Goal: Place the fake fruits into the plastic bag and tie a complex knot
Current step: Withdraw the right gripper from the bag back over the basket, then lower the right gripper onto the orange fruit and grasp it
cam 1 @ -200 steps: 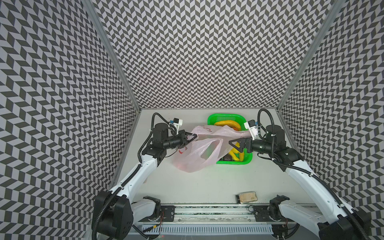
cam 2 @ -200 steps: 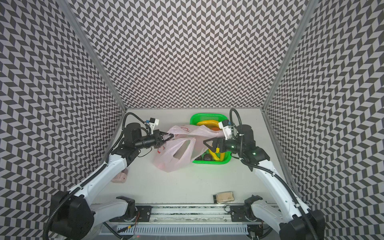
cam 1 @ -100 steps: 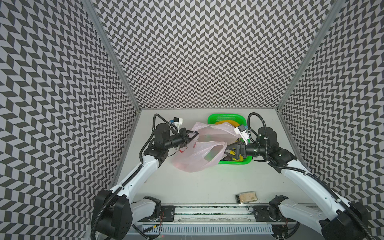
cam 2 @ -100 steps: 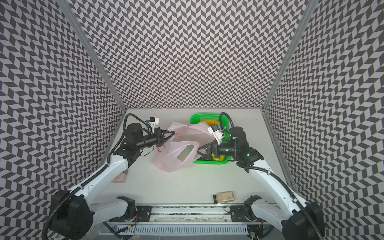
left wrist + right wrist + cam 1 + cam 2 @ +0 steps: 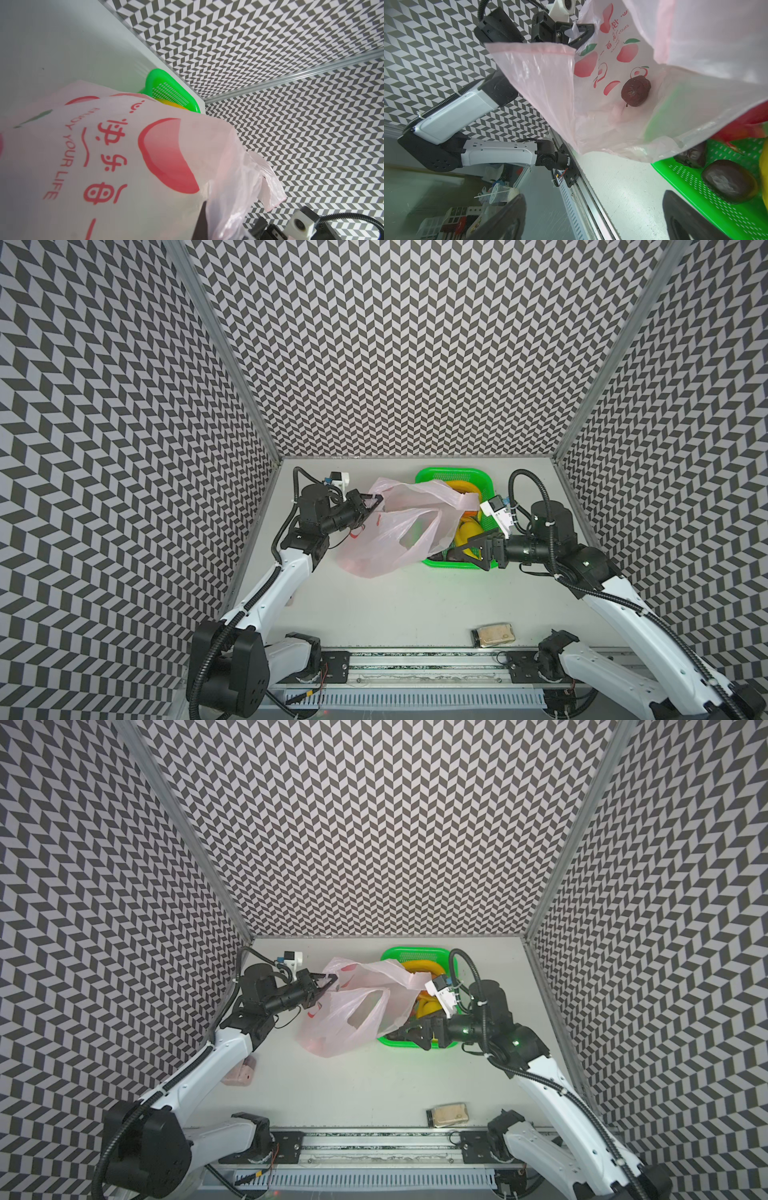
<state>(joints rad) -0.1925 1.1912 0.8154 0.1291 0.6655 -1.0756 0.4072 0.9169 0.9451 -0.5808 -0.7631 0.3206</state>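
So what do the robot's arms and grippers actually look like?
The left arm and right arm match: white link shells, black joints, black ribbed cable conduit running along them. The left gripper and right gripper are black with triangular open-frame fingers, each with a small white camera box beside it.

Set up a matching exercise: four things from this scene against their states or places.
Column one
1. left gripper
2. right gripper
3. dark red round fruit
4. green basket

Column two
A. open, holding nothing
B. inside the plastic bag
C. shut on the bag's edge
D. close to the back wall

Pairs: 1-C, 2-A, 3-B, 4-D.
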